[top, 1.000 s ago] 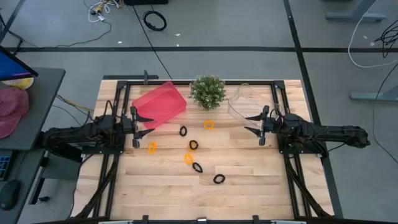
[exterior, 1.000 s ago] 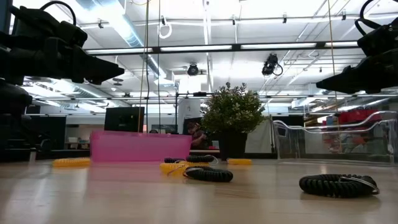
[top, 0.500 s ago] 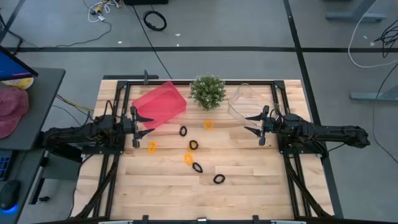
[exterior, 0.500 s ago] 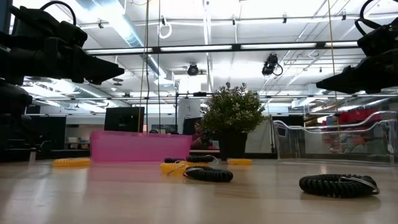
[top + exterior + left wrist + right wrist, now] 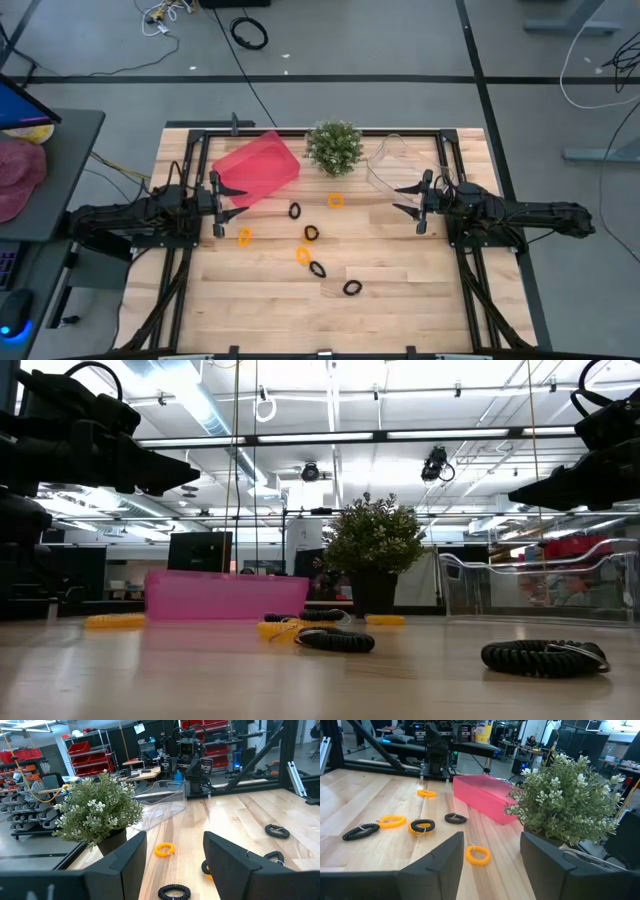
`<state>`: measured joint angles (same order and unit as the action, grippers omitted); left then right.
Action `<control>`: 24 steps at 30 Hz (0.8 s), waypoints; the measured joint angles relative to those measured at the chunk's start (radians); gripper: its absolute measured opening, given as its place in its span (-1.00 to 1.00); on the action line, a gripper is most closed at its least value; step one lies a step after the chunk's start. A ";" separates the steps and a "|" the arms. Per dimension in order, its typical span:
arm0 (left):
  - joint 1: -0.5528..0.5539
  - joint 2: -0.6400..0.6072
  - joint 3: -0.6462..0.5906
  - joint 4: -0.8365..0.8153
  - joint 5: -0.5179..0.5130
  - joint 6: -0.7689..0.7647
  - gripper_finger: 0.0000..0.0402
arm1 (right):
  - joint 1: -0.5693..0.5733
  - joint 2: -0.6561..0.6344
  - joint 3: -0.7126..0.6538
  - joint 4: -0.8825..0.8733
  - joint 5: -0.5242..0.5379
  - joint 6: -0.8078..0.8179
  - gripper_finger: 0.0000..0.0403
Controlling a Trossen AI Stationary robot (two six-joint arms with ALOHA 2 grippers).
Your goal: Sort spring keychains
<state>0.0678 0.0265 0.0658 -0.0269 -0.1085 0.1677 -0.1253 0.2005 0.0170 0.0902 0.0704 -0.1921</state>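
Several small coiled spring keychains lie loose mid-table between the arms. Orange ones [image 5: 336, 200] [image 5: 245, 236] [image 5: 303, 255] are mixed with black ones [image 5: 295, 211] [image 5: 312, 233] [image 5: 318, 269] [image 5: 351, 288]. My left gripper [image 5: 236, 203] hovers open at the table's left, in front of the pink bin, with nothing between its fingers [image 5: 127, 862]. On the right, beside the clear bin, my right gripper [image 5: 404, 200] is open and holds nothing. An orange keychain [image 5: 477, 855] lies on the table just beyond the right gripper's fingers [image 5: 540, 857].
A pink bin [image 5: 257, 168] stands at the back left and a clear plastic bin [image 5: 393, 165] at the back right. The green potted plant [image 5: 334, 147] stands between them. A black metal frame [image 5: 190, 150] borders the wooden table. A large cable coil [image 5: 249, 33] lies on the floor behind.
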 joint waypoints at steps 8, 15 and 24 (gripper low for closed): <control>0.000 0.000 0.000 0.000 0.000 0.000 -0.01 | 0.000 0.000 0.000 0.000 0.000 -0.035 -0.01; 0.000 0.000 0.000 0.000 0.000 0.000 -0.01 | 0.000 0.000 0.000 0.000 0.001 -0.324 -0.01; 0.000 0.000 0.000 0.000 0.000 0.000 -0.01 | 0.000 0.000 0.000 0.196 -0.027 -0.547 -0.01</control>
<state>0.0681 0.0265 0.0658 -0.0273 -0.1085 0.1677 -0.1257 0.2008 0.0170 0.2865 0.0436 -0.7388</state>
